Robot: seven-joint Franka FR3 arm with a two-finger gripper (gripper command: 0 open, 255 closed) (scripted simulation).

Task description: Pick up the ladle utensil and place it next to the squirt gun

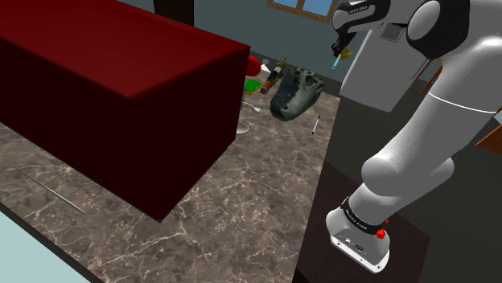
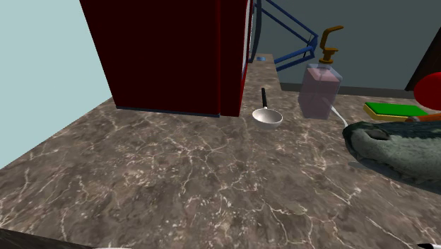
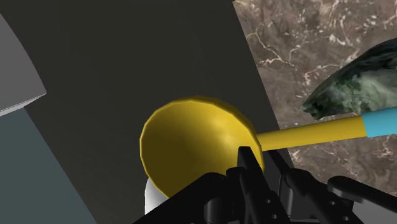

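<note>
Along the shoulder view's left, a big dark red box (image 1: 121, 88) stands on the marble table (image 1: 241, 209). Just past its far corner sit a red ball (image 1: 253, 64) and a flat green block (image 1: 253, 84). The second exterior view adds a silver pan (image 2: 267, 115) with a black handle lying by the box's corner. To the pan's right in that view stands a pinkish pump bottle (image 2: 321, 88). Next rightward in the shoulder view lies a dark green lump (image 1: 296, 92), with a thin stick (image 1: 315, 123) on the table close beside it.

Further right and well above the table, the end effector (image 1: 344, 47) hangs from the white arm. It pinches the ladle (image 1: 337, 59), whose blue handle tip pokes down toward the view's left.

From the wrist view, the ladle (image 3: 191, 143) sits right at the end effector (image 3: 251, 167). Its yellow bowl lies just ahead of the fingers, which clamp it where bowl meets handle. The bowl hangs over dark floor off the table's edge. The yellow handle runs away sideways over the table (image 3: 299, 38) and turns blue near the dark green lump (image 3: 356, 83).
</note>
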